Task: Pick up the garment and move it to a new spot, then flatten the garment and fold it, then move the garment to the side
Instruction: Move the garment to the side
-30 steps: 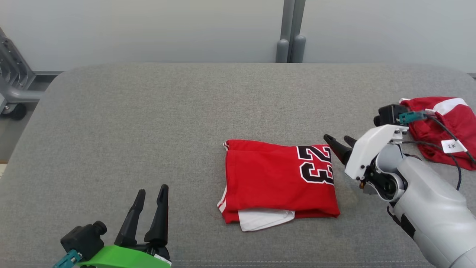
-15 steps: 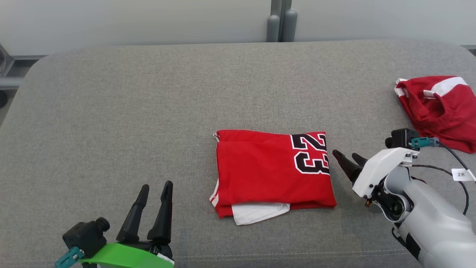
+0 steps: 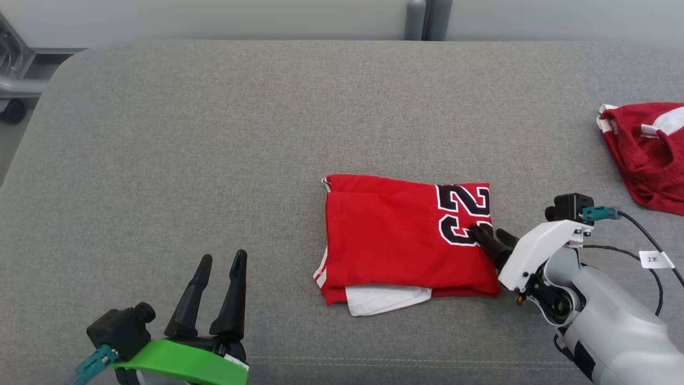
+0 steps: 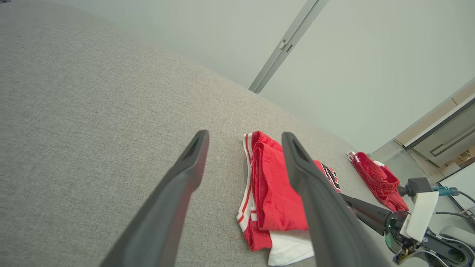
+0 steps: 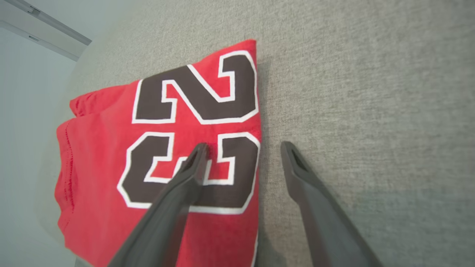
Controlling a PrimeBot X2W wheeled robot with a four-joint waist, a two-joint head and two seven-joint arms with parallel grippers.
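Observation:
The garment (image 3: 395,240) is a red folded piece with a black "23" and a white layer poking out at its near edge. It lies flat in the middle of the grey cushioned surface (image 3: 214,133). My right gripper (image 3: 486,230) is open and straddles the garment's right edge. In the right wrist view one finger lies over the number on the garment (image 5: 104,148), and the other is over bare grey fabric, gripper (image 5: 243,145). My left gripper (image 3: 222,259) stands open at the lower left, well clear of the garment (image 4: 274,193), gripper (image 4: 245,135).
A second red and white piece of clothing (image 3: 646,160) lies bunched at the right edge, also seen in the left wrist view (image 4: 374,180). A tagged cable (image 3: 654,259) trails from my right wrist. A wheeled frame (image 3: 13,109) stands off the surface's far left corner.
The head camera has shifted. My right gripper has moved down over the garment's right edge, one finger now above the number. The left gripper holds its place.

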